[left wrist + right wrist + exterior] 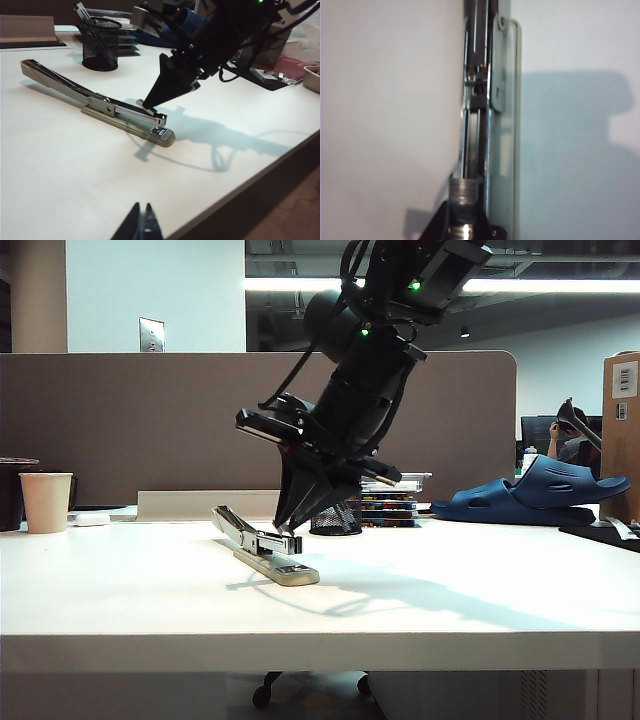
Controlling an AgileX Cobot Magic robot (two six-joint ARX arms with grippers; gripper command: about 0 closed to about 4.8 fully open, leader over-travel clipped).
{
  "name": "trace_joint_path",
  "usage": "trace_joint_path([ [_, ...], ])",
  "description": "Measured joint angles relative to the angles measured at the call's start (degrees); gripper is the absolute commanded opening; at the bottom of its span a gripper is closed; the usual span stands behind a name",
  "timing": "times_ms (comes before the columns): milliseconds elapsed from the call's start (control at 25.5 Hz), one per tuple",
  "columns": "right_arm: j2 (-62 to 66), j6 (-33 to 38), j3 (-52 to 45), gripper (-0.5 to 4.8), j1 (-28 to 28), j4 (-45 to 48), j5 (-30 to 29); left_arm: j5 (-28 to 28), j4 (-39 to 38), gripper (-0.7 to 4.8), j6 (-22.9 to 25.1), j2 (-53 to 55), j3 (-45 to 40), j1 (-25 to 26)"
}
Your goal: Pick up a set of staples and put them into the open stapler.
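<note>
Right gripper [142, 103] clamped on staples [462, 200] over stapler [125, 114] magazine; left gripper [141, 223] idle, clenched; strip looked tiny, brittle, slippery, needed side pinch

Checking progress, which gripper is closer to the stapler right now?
Right. The right gripper is directly over the stapler magazine, pinching the set of staples. The left gripper hangs apart near the table edge.

The stapler [262, 548] lies open on the white table, its cream base flat, silver magazine exposed, pale top arm swung back and angled upward. The set of staples [463, 201], a small ridged grey bar, sits over the magazine's front end.
</note>
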Motion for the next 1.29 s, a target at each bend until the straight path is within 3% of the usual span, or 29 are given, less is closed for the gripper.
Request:
trace_joint_path([
  [861,2.45,-0.09,2.86,-0.05,0.15,-2.89,0.04,0.0,0.0,-0.06,0.02,0.0,0.0,0.0],
  [1174,2.49,-0.31,3.58,-0.04,-0.17,-4.35,2.95,0.0,0.0,-0.06,0.0,0.0,0.0,0.0],
  [1292,2.43,-0.33,4.11,0.33,-0.46,-5.44,3.52,0.0,0.0,-0.06,0.0,0.0,0.0,0.0],
])
